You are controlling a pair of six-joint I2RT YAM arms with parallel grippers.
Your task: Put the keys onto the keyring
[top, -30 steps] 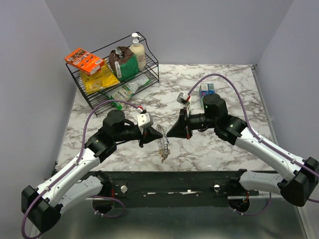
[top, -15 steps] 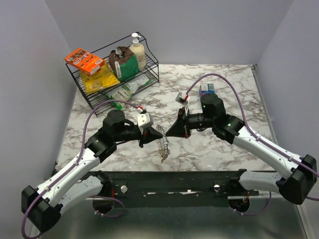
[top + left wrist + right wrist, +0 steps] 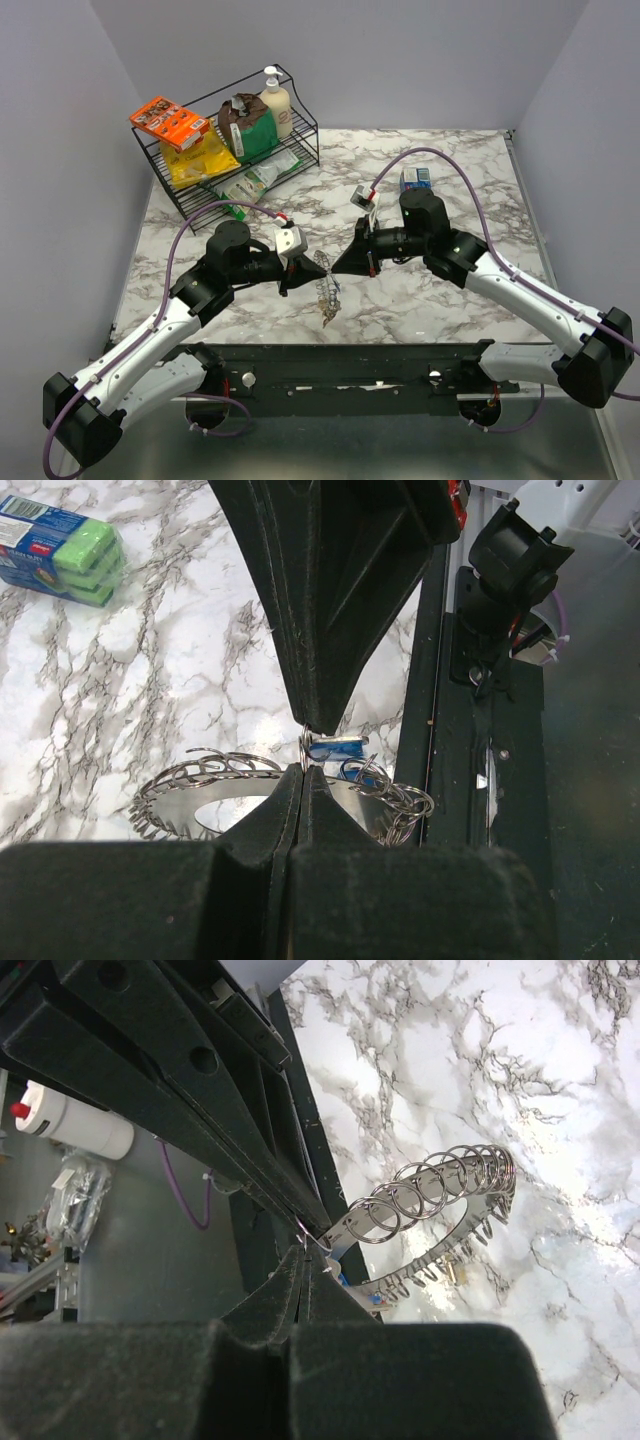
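Left gripper point(image 3: 303, 772) had its two black fingers pressed flat together, pinching the rim of the big silvery metal keyring point(image 3: 415, 1203) with the jagged, saw-toothed edge and a row of small wire loops along one side. Right gripper point(image 3: 305, 1252) was also squeezed tight, its tip meeting the left one nose to nose. Honestly couldn't tell what it had between the pads, just that a small thin ring sat right at the meeting point. A little key with a blue plastic head point(image 3: 335, 747) lay just beside that spot, touching the keyring's loops. Other key colours were too small to make out.

From above, the keyring hung tilted between the two arms, close to the near edge of the white-and-grey veined marble desk point(image 3: 430, 300), about mid-width. So not much room toward the black metal mounting rail point(image 3: 350, 360) along that near edge. There was bare marble behind the grippers and out toward the right edge.

Farther out, a black wire rack point(image 3: 235, 150) stuffed with packets and a pump bottle sat at the back left corner. A small blue and green box point(image 3: 416, 180) sat near the back edge, right of centre, well apart from the keyring. The fingers looked matte and wedge-shaped, and the keyring was shiny.
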